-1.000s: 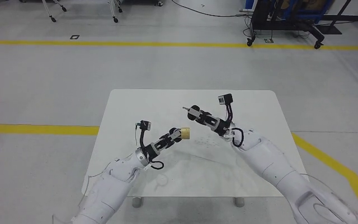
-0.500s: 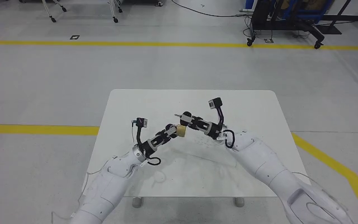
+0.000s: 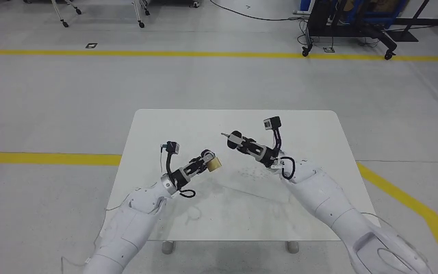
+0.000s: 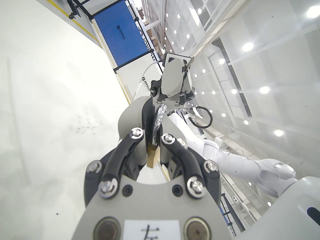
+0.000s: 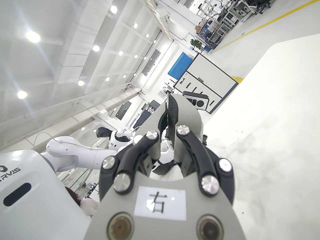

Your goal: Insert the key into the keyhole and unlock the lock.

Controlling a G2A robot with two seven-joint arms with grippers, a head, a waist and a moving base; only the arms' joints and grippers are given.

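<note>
In the top view my left gripper (image 3: 208,163) is above the middle of the white table (image 3: 308,130), shut on a small brass lock (image 3: 215,164). The left wrist view shows the lock (image 4: 152,157) clamped between the fingers (image 4: 132,123), its brass body sticking out past the fingertips. My right gripper (image 3: 233,139) hangs a short way up and to the right of the lock, shut on a thin key (image 3: 225,135) whose tip sticks out toward the left arm. A clear gap separates key and lock. In the right wrist view the gripper (image 5: 169,116) is pressed shut, with the key between its fingers.
The tabletop carries faint scuff marks (image 3: 256,172) under the right arm. Yellow floor lines (image 3: 61,158) run past the table, and a black wheeled frame (image 3: 349,31) stands far behind it.
Half a second ago the key tip was close to the lock. Since then the right gripper has drawn back up and to the right, and the left gripper has dropped slightly, widening the gap.
</note>
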